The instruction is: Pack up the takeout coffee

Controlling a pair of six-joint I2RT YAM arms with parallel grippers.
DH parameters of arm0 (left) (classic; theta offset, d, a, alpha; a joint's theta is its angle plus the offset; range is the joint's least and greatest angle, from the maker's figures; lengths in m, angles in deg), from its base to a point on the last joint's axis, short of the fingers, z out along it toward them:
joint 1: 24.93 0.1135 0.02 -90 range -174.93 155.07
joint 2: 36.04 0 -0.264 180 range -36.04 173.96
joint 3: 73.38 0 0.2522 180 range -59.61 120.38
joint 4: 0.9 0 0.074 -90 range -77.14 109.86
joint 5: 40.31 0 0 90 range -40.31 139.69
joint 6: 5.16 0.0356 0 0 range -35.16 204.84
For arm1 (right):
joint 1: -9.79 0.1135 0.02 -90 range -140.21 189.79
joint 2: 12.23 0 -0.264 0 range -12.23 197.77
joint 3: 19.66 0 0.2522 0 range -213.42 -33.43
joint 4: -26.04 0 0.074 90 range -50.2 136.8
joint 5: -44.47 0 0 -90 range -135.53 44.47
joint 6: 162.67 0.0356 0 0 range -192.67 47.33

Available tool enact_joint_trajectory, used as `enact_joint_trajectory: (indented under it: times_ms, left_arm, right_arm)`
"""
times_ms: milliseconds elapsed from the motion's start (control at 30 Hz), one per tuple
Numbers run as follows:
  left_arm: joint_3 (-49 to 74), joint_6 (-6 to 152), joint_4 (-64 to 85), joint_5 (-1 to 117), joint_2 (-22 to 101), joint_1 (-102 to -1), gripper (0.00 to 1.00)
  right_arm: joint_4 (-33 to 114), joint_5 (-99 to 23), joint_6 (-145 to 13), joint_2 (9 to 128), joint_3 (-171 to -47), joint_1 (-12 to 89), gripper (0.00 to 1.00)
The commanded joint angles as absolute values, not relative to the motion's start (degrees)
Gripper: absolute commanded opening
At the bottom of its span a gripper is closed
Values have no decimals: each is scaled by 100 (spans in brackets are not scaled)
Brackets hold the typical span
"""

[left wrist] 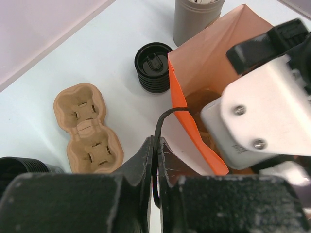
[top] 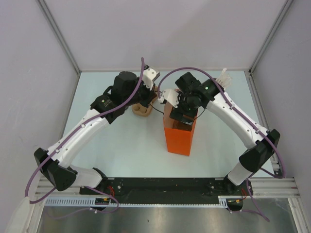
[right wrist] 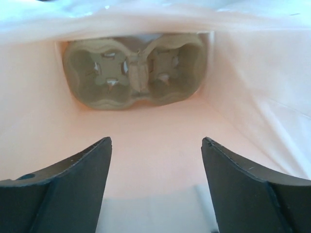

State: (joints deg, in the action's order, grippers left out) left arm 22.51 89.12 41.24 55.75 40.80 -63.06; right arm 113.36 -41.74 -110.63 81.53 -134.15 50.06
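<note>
I see a pulp cup carrier (right wrist: 136, 73) down in the orange paper bag (left wrist: 214, 53), my right gripper (right wrist: 156, 141) gaping empty above it; left gripper (left wrist: 156, 145) pinches the bag handle (left wrist: 163, 119). A stack of black lids stands beside the bag.

the tabletop (top: 121, 141) is taken in whole from high above its near edge, facing down. the left wrist view is aimed steeply down, close, past the left hand (left wrist: 156, 145) at the orange bag (left wrist: 209, 58). the right wrist view is held inside that bag, shared by all three.
</note>
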Motion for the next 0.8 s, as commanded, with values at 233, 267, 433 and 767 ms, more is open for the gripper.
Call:
enact_joint_trajectory:
  times_ms: [233,267,433,767]
  left_arm:
    - [2309,8801,4019,5522,3928,-6317,11]
    - [2309,8801,4019,5531,3928,-6325,12]
    - [2300,8801,4001,5540,3937,-6317,13]
    - [2283,8818,3993,5531,3928,-6317,20]
  right_arm:
    - [10765,-3999,-10906,7320,-13995,5013,96]
    - [10757,-4008,-10871,7303,-14038,5013,96]
    - [10660,-3938,-10774,6995,-14214,4961,100]
    - [10274,-3402,-10405,6424,-14768,4293,100]
